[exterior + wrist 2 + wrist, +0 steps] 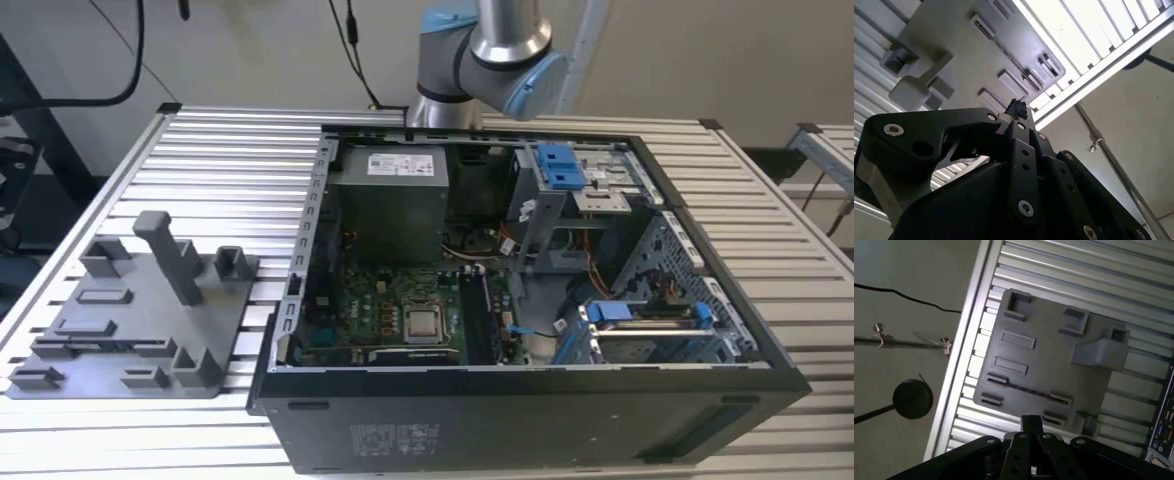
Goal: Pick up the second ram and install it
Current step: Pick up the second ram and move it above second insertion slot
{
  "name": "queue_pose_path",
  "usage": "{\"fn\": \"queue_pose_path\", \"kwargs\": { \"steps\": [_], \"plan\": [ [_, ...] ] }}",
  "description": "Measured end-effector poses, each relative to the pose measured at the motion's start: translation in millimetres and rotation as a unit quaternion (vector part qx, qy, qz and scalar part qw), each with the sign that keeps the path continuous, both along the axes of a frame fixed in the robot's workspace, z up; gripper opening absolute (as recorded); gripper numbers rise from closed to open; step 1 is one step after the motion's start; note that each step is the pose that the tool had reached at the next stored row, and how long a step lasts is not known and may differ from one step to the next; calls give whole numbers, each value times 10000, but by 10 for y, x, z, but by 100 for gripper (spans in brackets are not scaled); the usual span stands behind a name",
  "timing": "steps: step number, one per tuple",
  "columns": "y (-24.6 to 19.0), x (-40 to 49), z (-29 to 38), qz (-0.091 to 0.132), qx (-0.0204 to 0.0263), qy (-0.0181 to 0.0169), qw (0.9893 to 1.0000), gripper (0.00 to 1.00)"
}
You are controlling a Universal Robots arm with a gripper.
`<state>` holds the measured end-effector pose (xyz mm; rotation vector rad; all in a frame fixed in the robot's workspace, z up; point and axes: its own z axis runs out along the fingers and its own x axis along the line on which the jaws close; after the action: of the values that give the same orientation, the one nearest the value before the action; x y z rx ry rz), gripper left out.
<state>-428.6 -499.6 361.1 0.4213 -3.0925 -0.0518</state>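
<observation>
While the hand hangs above the grey fixture plate, its fingers are pressed together and carry nothing (in both wrist views the black links run together into one tip). The second ram is on the plate. It shows as a thin dark strip between low holders, near the side of the plate that is closest to the hand. The hand does not touch it.

In the exterior view the plate lies on the slatted metal tabletop, at the exterior view's left, and a tall post stands upright on it. Just beside the plate, toward the exterior view's right, lies the open computer case. Its motherboard faces up, with the processor socket near the middle and blue clips at the drive bay. The robot arm rises behind the case.

In the first wrist view, past the edge of the tabletop, a black cable and a round black foot are on the floor.
</observation>
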Motion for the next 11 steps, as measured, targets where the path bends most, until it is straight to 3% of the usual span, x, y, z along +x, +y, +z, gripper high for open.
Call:
{"fn": "queue_pose_path", "kwargs": {
  "steps": [6, 11],
  "plan": [
    [1, 0, 0, 418, -14, 0, 9991, 11],
    [1, 0, 0, 794, -24, 0, 9968, 11]
  ]
}}
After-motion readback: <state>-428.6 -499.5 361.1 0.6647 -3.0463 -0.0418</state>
